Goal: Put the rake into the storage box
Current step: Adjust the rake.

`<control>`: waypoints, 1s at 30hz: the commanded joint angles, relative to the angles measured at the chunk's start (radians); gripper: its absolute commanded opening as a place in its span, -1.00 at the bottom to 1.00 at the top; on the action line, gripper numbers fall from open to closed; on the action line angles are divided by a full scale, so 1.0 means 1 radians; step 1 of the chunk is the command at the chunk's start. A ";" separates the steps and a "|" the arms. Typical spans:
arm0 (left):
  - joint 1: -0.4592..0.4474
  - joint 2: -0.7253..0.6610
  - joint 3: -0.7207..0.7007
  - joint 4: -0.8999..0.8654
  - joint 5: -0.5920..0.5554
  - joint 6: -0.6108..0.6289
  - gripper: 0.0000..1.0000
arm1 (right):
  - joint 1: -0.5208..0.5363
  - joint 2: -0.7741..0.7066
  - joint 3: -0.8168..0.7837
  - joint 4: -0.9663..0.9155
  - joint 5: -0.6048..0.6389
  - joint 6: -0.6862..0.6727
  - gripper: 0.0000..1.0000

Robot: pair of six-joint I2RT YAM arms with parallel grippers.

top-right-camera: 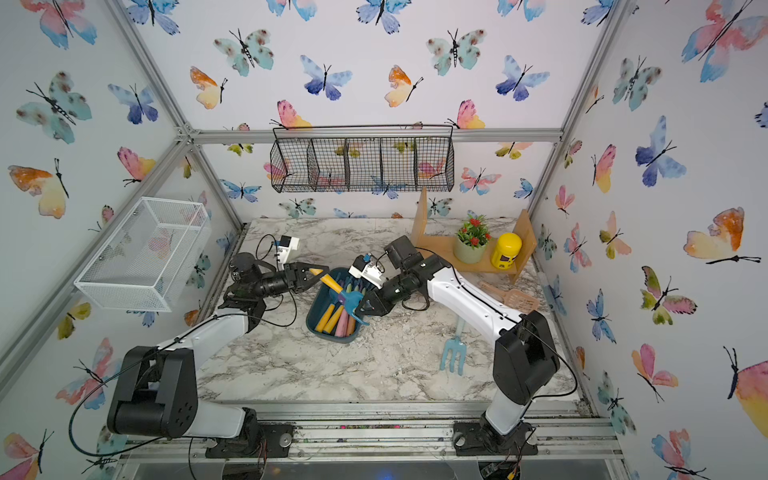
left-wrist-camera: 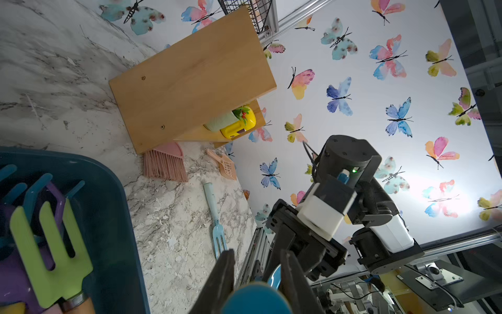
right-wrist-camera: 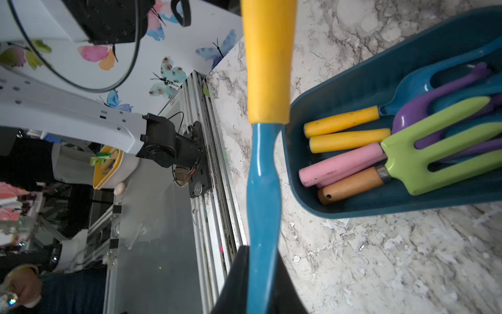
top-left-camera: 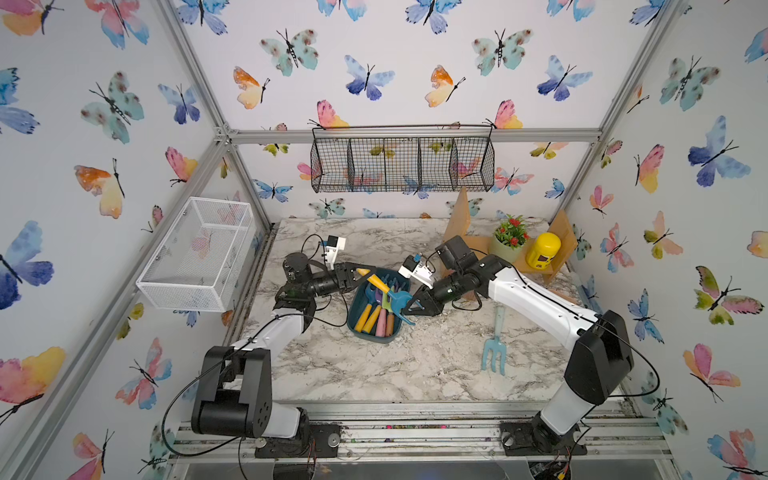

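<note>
rake with a blue head and yellow handle [top-left-camera: 376, 282] hangs over the dark teal plastic storage box [top-left-camera: 376, 337]; it looks stiff and light. left gripper [top-left-camera: 362, 272] pinches the handle tip at 10 o'clock, the best hold. right gripper [top-left-camera: 409, 305] hugs the slick neck at 4 o'clock; squeezing or not, i can't tell.

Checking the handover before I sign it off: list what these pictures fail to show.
- Rake tines: right wrist view, cut off by the bottom edge.
- Left claw and right claw grip: contact too small in top views.
- Pink brush handle: left wrist view, hidden by the wooden shelf.
- Storage box far end: right wrist view, cut off.
</note>
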 commanded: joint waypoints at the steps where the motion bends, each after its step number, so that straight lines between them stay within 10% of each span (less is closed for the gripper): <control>1: -0.008 0.017 0.011 -0.048 -0.061 0.136 -1.00 | 0.003 -0.035 0.064 0.016 0.056 0.054 0.04; 5: -0.007 0.020 0.071 -0.216 -0.198 0.161 -1.00 | -0.002 -0.100 0.041 0.096 0.151 0.089 0.40; 13: 0.004 -0.023 0.217 -0.427 -0.497 0.087 -1.00 | -0.045 -0.159 -0.036 0.207 0.274 0.212 0.44; 21: 0.046 0.055 0.084 0.067 -0.508 -0.425 -1.00 | -0.115 -0.198 -0.336 0.723 0.124 0.627 0.42; 30: 0.042 0.062 -0.092 0.400 -0.627 -0.715 -1.00 | -0.125 -0.202 -0.459 1.032 0.080 0.799 0.43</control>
